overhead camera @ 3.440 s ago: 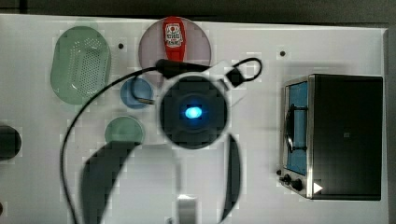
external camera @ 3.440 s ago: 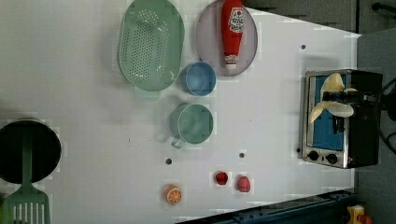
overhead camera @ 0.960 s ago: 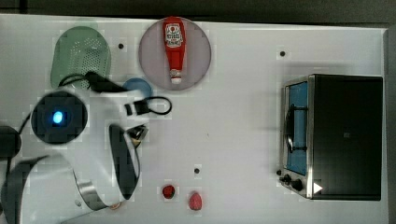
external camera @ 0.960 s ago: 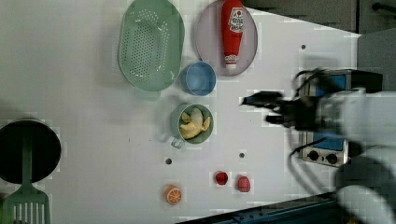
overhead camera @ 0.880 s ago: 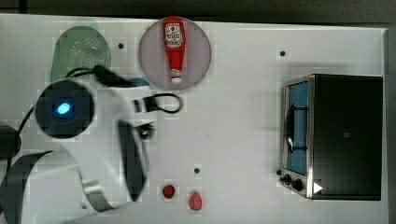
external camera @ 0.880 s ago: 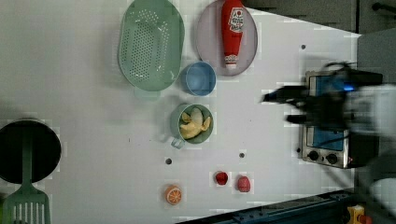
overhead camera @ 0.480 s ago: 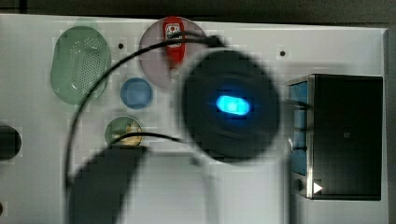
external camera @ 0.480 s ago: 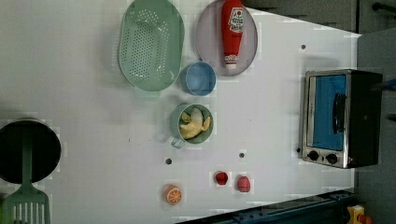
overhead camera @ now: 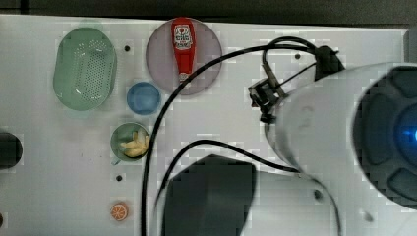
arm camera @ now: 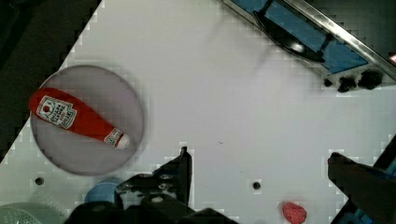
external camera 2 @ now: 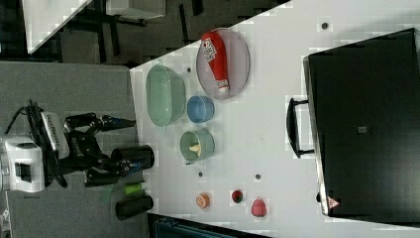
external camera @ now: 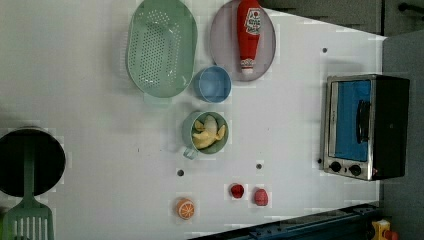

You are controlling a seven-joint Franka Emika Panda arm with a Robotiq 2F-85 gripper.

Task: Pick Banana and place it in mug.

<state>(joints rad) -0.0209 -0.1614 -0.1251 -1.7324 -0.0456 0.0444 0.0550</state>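
Left view, read from its left: a black pan (external camera: pixel 31 162) with a green slotted spatula (external camera: pixel 27 220) below it, then the green perforated basket (external camera: pixel 161 46), the blue cup (external camera: pixel 212 84) and, just under that, the pale green mug (external camera: pixel 205 132) with the banana (external camera: pixel 207 134) lying inside it (its yellow fingers sit below the rim). Below the mug on the white surface (external camera: pixel 100 100) are an orange slice (external camera: pixel 185 208) and two small red fruits (external camera: pixel 236 190). Further toward the left view's right, a red ketchup bottle (external camera: pixel 249 31) lies on a round grey plate (external camera: pixel 222 45); its white label carries red and dark print too small to read. A toaster oven (external camera: pixel 365 127) with a blue glass door and two knobs stands at the left view's right edge. In the right view the gripper (external camera 2: pixel 119 145) hangs off the surface's edge, well apart from the mug, fingers spread wide and holding nothing.
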